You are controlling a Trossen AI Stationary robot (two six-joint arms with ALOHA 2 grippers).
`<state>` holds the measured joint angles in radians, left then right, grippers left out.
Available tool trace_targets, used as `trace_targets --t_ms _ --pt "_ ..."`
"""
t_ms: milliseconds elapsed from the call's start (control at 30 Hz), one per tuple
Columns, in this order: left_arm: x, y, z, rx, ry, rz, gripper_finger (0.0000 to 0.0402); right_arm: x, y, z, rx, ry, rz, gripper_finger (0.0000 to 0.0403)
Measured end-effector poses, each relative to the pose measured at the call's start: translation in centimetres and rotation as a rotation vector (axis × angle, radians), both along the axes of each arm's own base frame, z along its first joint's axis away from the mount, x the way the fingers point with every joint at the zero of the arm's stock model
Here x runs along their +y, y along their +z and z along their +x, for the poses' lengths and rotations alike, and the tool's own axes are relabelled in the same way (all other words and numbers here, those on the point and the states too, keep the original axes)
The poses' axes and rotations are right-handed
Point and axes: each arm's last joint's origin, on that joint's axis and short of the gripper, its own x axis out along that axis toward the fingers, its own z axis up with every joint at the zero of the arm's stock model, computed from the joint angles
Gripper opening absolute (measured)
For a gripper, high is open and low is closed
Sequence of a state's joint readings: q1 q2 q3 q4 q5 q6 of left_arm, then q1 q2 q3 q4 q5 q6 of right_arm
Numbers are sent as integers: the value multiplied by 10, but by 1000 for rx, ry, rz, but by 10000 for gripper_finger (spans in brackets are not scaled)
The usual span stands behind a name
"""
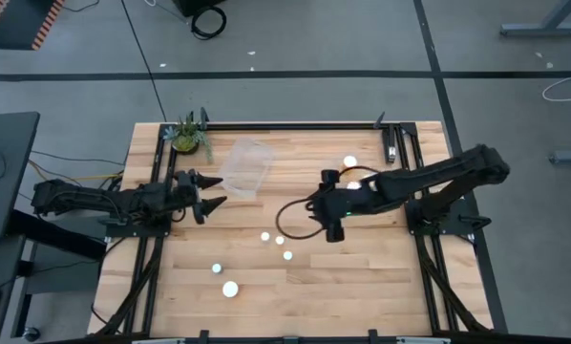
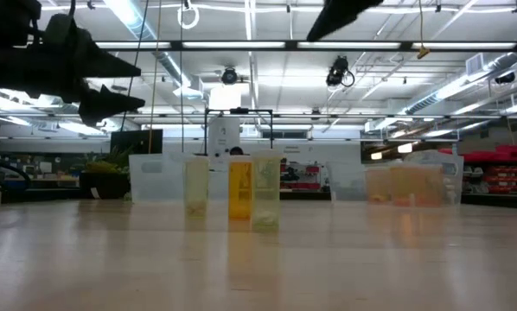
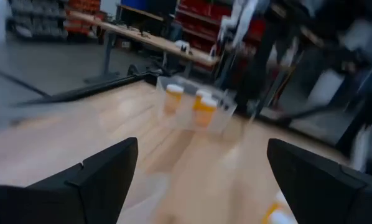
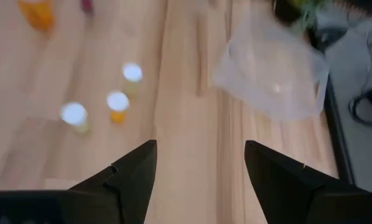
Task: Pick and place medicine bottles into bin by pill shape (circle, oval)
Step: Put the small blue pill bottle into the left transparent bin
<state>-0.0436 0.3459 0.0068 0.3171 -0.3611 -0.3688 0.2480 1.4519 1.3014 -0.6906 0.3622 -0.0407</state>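
Right tool (image 1: 335,232) just beside three bottles (image 1: 276,242)

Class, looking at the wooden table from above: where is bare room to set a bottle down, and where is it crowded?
Bare wood lies along the near edge, right of the white-capped medicine bottles. The centre is crowded: three bottles, the clear plastic bin, and both grippers, left and right.

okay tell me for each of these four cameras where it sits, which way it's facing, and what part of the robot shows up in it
High: overhead, facing straight down; both arms, left gripper and right gripper open.
Low: at tabletop level, facing across three bottles into the room; arms overhead.
Left wrist: on the left arm, facing a clear bin holding orange bottles; its fingers show.
Right wrist: on the right arm, facing down at the table; its fingers show.
Shared: high and right wrist show another clear bin.
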Motion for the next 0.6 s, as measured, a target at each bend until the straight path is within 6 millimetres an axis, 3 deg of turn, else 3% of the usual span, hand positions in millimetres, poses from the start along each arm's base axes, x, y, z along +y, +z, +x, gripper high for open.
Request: trace_targets --t_ms 267,600 --pt "-1 2 0 -29 -11 -21 369 -5 33 -28 -116 16 -22 250" --pt "3 -4 -1 84 52 105 369 -8 39 -32 -133 20 -120 250"
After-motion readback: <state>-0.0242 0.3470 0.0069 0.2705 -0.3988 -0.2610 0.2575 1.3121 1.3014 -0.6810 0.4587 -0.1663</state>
